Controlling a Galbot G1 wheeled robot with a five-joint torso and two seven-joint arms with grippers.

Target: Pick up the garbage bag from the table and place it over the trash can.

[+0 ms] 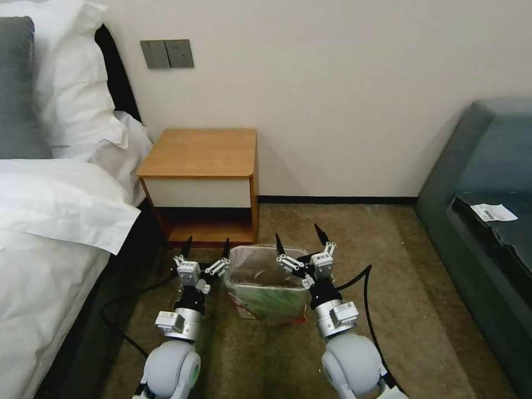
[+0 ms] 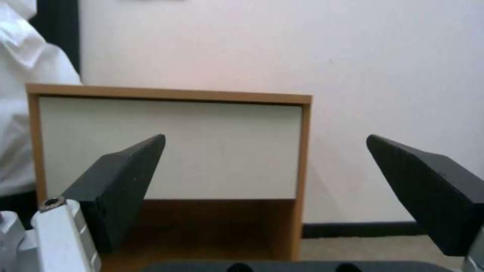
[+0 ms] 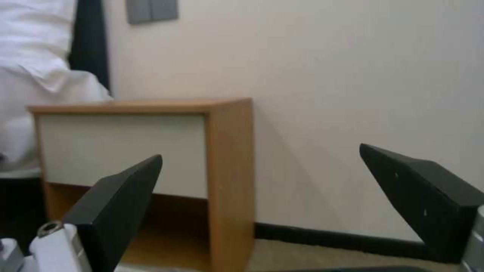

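Head cam looks down; both wrist cams low, facing table.

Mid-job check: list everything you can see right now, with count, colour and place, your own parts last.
garbage bag: one, clear with red edges, lining the trash can and draped over its rim
trash can: one, cream-white, on the carpet before the table
table: one, light-brown with white drawer front, against the wall
bed: one, white linen, left of the table
wall switch: one, grey, above the table
sofa: one, dark teal, right
left gripper: open, left of the can
right gripper: open, over the can's right rim
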